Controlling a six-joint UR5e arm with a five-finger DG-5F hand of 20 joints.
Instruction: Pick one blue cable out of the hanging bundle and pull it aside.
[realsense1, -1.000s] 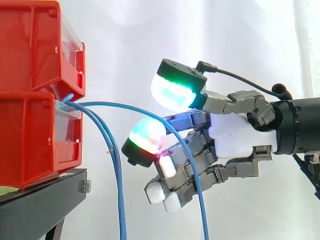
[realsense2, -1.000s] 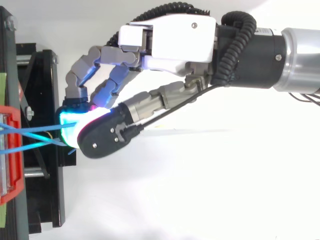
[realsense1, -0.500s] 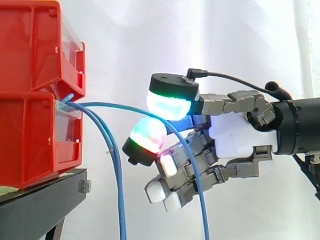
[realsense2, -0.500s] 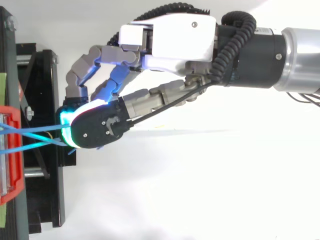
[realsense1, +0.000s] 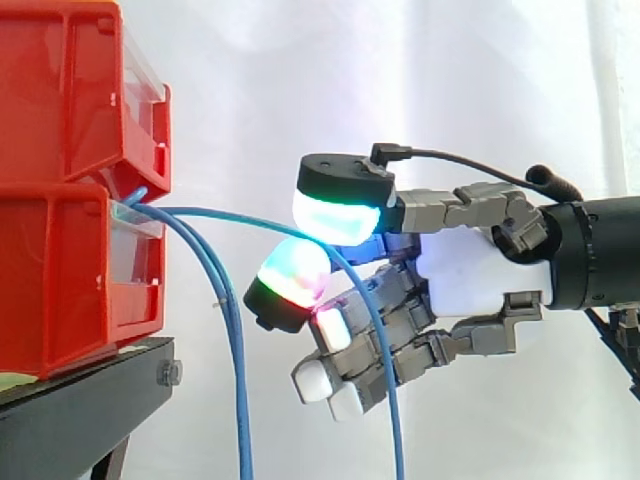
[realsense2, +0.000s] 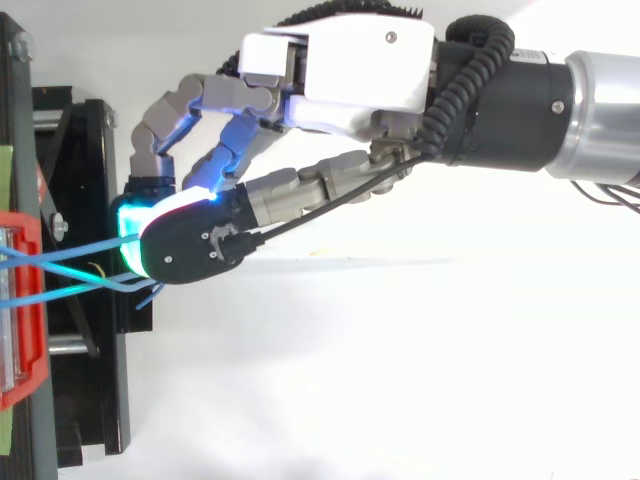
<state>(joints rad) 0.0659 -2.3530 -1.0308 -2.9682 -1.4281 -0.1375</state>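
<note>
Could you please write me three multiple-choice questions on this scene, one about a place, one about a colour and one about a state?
1. Where do the blue cables come out?
A. the stacked bins
B. a reel on the floor
C. a hole in the ceiling

2. What colour are the bins?
A. yellow
B. red
C. grey

3. How is the hand?
A. open, clear of everything
B. shut on a bin
C. shut on one blue cable

Answers:
1 A: they emerge where the two bins meet.
2 B: both bins are red.
3 C: its fingers pinch the arcing cable between glowing pads.
</note>
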